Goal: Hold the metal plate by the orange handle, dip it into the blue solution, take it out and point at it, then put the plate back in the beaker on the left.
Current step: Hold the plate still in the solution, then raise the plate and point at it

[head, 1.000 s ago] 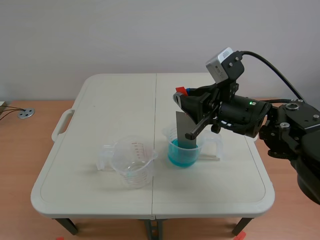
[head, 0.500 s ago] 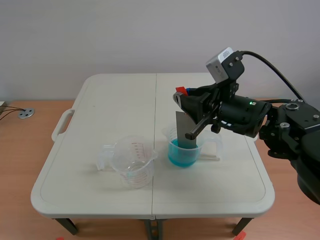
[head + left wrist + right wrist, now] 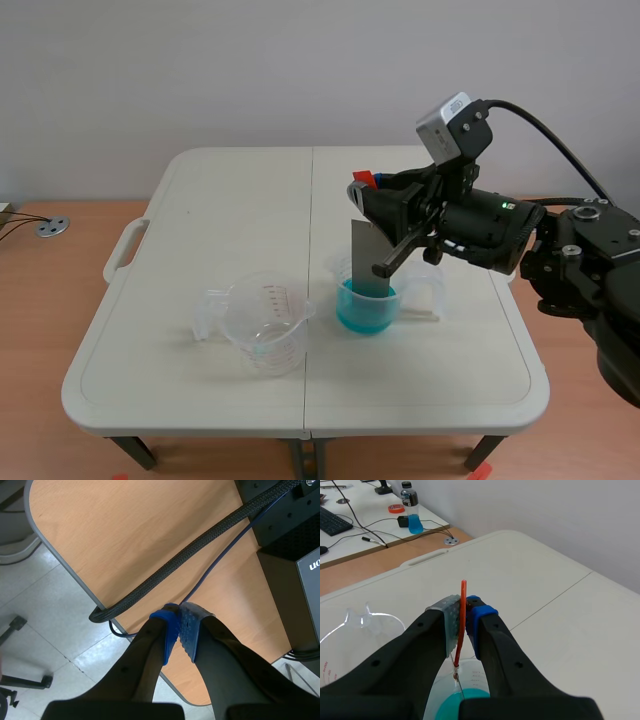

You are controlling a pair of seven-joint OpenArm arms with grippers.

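My right gripper (image 3: 362, 190) is shut on the orange handle (image 3: 462, 620) of the metal plate (image 3: 368, 258). The grey plate hangs upright with its lower end inside the beaker of blue solution (image 3: 366, 305), right of the table's middle. In the right wrist view the orange handle stands pinched between the pads, with the blue solution (image 3: 465, 700) below them. A clear, empty beaker (image 3: 262, 322) stands to the left of the blue one. My left gripper (image 3: 178, 630) is shut on nothing, off the table above a wooden surface and floor; it is absent from the scene view.
The white folding table (image 3: 230, 220) has a middle seam and a carry handle (image 3: 122, 250) at its left edge. In the right wrist view a bottle of blue liquid (image 3: 412, 515) and cables lie on a far desk. A black braided cable (image 3: 200, 545) runs ahead of my left gripper.
My right arm has barely moved, keeping the plate about as deep in the blue beaker. Nothing else moved.
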